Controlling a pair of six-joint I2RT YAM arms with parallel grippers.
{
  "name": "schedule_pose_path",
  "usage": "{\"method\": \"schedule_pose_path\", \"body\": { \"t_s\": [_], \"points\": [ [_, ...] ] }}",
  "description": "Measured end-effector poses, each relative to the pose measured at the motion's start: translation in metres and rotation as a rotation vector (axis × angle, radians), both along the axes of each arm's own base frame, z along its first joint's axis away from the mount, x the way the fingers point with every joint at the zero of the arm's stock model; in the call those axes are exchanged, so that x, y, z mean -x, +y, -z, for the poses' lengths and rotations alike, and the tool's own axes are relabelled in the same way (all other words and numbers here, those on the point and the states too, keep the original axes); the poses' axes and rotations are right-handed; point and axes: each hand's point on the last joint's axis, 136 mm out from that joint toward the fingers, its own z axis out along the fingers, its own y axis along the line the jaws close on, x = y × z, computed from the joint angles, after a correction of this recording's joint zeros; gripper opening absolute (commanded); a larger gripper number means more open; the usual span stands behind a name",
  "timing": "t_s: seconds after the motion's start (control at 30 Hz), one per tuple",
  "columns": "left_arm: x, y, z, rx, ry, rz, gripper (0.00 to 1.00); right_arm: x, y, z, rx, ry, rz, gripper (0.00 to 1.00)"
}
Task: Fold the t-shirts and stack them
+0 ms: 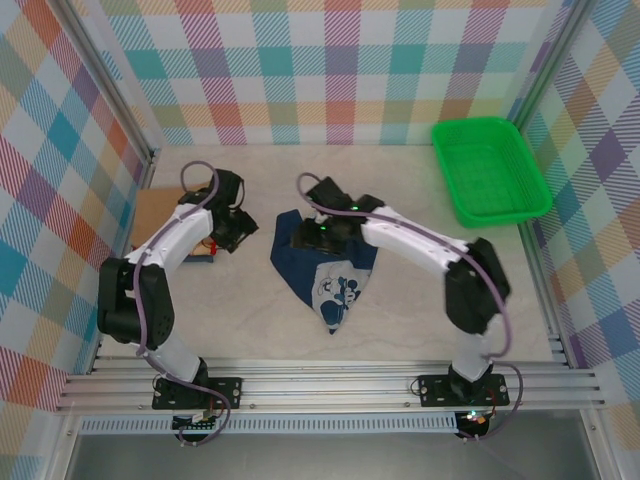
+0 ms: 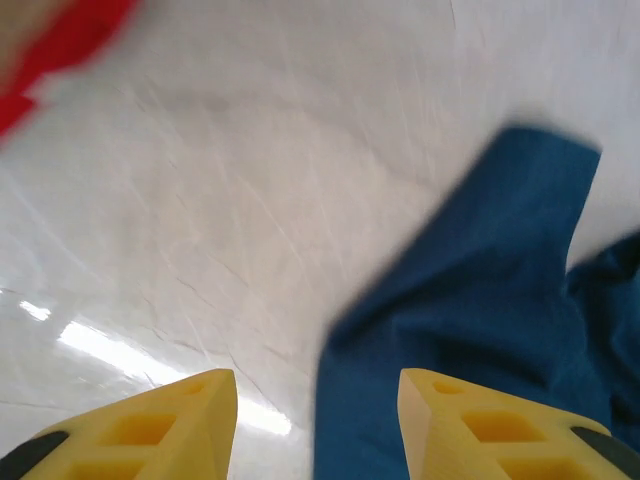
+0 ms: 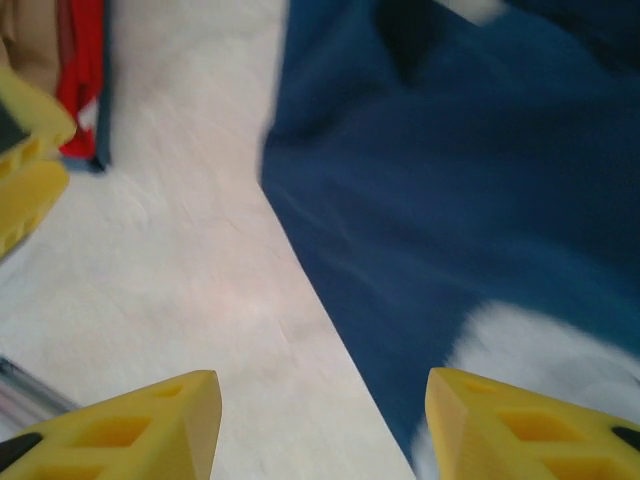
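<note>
while the navy t-shirt [image 1: 325,265] lies crumpled mid-table [image 1: 420,310] with its white graphic up, both tools are partly open and hold nothing. the left gripper [image 2: 316,385] is beside the shirt's left edge, the right gripper [image 3: 322,380] over that edge. a folded tan t-shirt [image 1: 155,215] and red t-shirt [image 3: 82,70] lie at the left.

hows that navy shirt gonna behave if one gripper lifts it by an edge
Probably floppy: the navy shirt lies crumpled into an uneven, pointed shape, so it would likely drape and hang from a single grip. It is likely light, since it looks like thin cloth lying low. If pushed, it may bunch up rather than slide whole across the glossy table.
</note>
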Motion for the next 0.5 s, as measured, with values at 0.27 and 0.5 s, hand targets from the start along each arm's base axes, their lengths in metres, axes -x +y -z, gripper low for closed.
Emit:
{"method": "schedule_pose_path", "body": {
  "t_s": [0.27,0.5],
  "points": [
    [0.005,0.015,-0.04,0.024,-0.118,-0.084,0.47,-0.064,0.022,0.066,0.106,-0.047,0.101,0.51],
    [0.026,0.015,-0.032,0.038,-0.082,-0.073,0.47,-0.112,0.029,0.08,0.114,-0.076,0.096,0.45]
  ]
}}
